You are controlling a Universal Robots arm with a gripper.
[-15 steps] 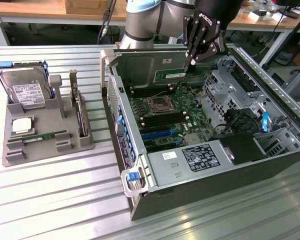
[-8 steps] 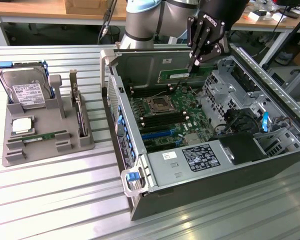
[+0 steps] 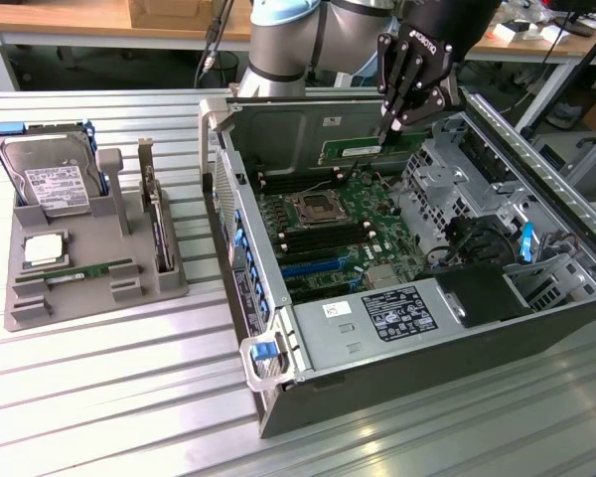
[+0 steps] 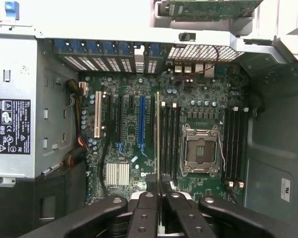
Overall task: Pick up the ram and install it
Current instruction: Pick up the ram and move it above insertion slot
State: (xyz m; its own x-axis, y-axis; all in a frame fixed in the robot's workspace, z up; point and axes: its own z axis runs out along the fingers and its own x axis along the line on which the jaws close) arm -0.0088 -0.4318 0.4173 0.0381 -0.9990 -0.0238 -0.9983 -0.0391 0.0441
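My gripper [image 3: 389, 127] hangs over the back of the open computer case [image 3: 278, 397], shut on a ram [image 3: 350, 151], a long green stick held level above the motherboard [image 3: 328, 234]. In the wrist view the held ram [image 4: 158, 139] appears edge-on as a thin line between the black fingertips [image 4: 151, 182] of the gripper [image 4: 158, 181]. It lines up beside the black memory slots [image 4: 170, 139] next to the empty processor socket [image 4: 201, 148]. A second ram [image 3: 79, 271] lies flat in the grey holder [image 3: 30, 308] on the exterior view's left.
The grey holder also carries a hard drive [image 3: 50, 184], a silver processor chip [image 3: 42, 248] and an upright expansion card [image 3: 157, 224]. Inside the case stand a power supply [image 3: 377, 318], drive cages [image 3: 457, 169] and cables [image 3: 467, 243]. The case walls rise around the motherboard.
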